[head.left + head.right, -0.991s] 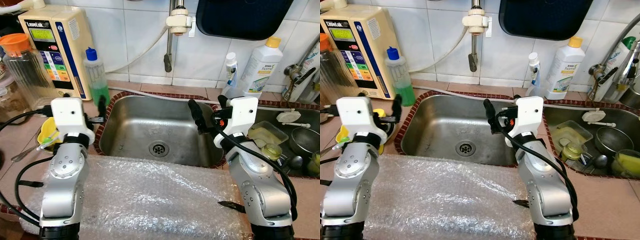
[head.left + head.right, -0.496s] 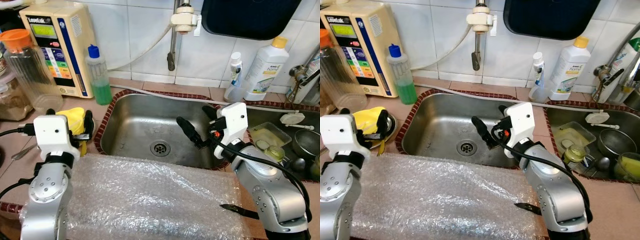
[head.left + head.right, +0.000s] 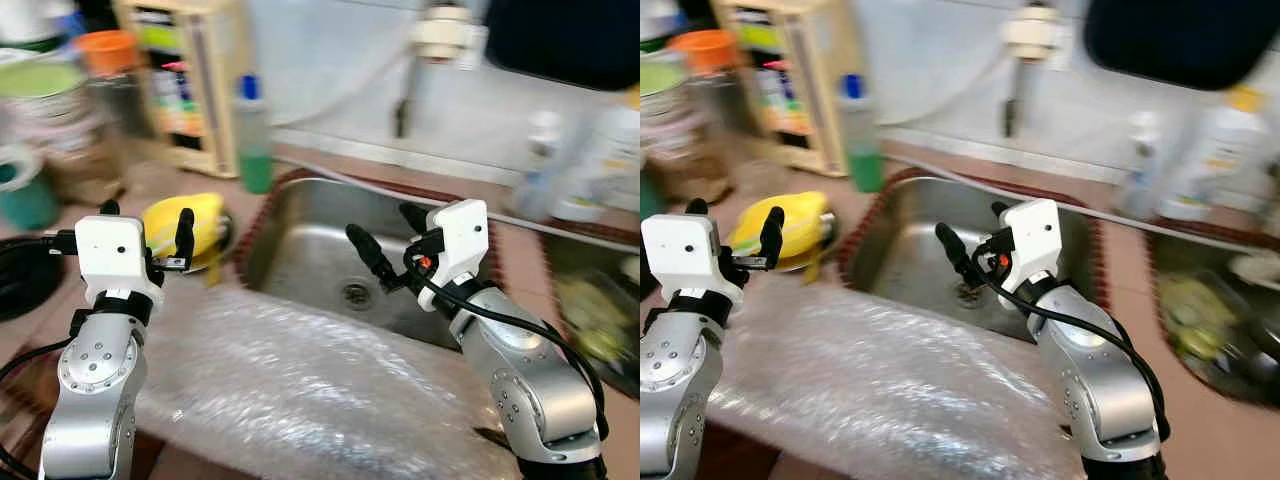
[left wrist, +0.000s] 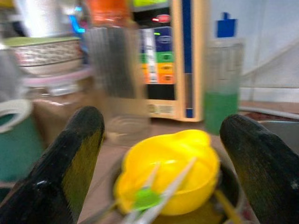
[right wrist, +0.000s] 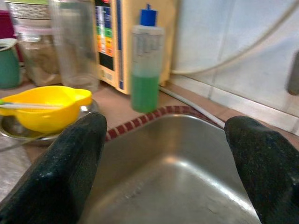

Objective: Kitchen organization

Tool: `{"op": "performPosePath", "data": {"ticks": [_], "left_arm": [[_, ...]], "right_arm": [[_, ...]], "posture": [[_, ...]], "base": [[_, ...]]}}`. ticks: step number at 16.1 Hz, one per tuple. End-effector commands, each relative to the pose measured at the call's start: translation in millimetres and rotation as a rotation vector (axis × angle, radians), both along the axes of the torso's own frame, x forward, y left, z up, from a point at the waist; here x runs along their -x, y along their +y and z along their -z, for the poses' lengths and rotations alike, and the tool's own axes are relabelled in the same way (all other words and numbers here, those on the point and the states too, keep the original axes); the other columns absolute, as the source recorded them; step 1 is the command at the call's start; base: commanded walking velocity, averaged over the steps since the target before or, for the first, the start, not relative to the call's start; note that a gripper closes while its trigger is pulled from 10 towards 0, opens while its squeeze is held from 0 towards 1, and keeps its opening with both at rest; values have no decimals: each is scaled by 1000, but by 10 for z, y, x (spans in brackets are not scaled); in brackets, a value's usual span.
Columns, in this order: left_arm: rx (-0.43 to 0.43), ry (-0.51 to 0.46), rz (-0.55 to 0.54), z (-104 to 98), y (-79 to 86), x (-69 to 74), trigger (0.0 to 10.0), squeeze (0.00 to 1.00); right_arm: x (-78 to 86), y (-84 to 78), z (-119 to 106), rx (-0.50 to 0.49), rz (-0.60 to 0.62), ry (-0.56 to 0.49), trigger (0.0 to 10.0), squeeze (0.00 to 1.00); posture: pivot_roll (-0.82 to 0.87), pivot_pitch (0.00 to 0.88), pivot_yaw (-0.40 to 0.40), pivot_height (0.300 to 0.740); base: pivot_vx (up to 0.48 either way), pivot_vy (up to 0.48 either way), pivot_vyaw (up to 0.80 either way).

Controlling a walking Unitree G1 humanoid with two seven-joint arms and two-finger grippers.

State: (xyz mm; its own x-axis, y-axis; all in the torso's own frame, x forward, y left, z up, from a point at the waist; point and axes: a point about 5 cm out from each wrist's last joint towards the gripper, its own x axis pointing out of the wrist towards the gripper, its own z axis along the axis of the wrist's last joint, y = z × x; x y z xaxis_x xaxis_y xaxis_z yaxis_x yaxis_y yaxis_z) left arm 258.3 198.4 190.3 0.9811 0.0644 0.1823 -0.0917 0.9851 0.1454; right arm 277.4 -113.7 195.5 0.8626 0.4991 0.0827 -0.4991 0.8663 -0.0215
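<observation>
Your left gripper [image 4: 161, 140] hangs with fingers spread apart just short of the yellow bowl [image 4: 168, 170], which sits straight ahead between them, while your right gripper [image 5: 166, 154], also spread wide, hovers over the steel sink [image 5: 187, 186].

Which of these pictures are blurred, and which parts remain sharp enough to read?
Both eye views are motion-blurred: the bottles and wall behind the sink smear sideways, while both arms stay fairly crisp. In the left wrist view the yellow bowl is soft. The right wrist view is clearest, showing the green soap bottle well.
</observation>
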Motion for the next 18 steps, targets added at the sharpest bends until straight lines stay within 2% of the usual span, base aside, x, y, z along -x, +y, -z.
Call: {"op": "performPosePath", "data": {"ticks": [1, 4, 5, 7, 9, 12, 15, 16, 18], "left_arm": [[-18, -4, 21, -8, -42, -25, 10000, 0], [-3, 2, 20, -5, -32, -83, 10000, 0], [0, 15, 19, 6, -31, -90, 10000, 0], [-11, 42, 72, 64, -49, -115, 10000, 0], [30, 61, 16, 168, 10, -230, 10000, 0], [74, 69, -34, 236, 41, -281, 10000, 0], [82, 83, -20, 292, 51, -321, 10000, 0], [81, 81, -25, 288, 72, -359, 10000, 0], [86, 83, -31, 295, 89, -397, 10000, 0]], "right_arm": [[-21, -43, -20, -8, 28, -9, 10000, 0], [-46, -62, -35, -63, 39, 7, 10000, 0], [-51, -66, -29, -53, 44, 14, 10000, 0], [-41, -38, -26, -64, 16, 30, 10000, 0], [5, 65, -58, -12, -35, -14, 10000, 0], [82, 151, -70, -64, -94, -1, 10000, 0], [127, 163, -11, 13, -132, 10, 10000, 0], [145, 157, 55, -27, -172, 96, 10000, 0], [121, 116, 65, -26, -130, 91, 10000, 0]], "posture": [[92, 0, -24, 740], [92, 0, -30, 740], [92, 0, -30, 740], [94, 0, -34, 740], [78, 0, -25, 740], [69, 0, -27, 740], [66, 0, -30, 740], [64, 0, -29, 740], [61, 0, -25, 740]], "base": [[0, 0, 0], [0, 0, 0], [0, 0, 0], [0, 0, 0], [0, 0, 0], [0, 0, 0], [0, 0, 0], [0, 0, 0], [0, 0, 0]]}}
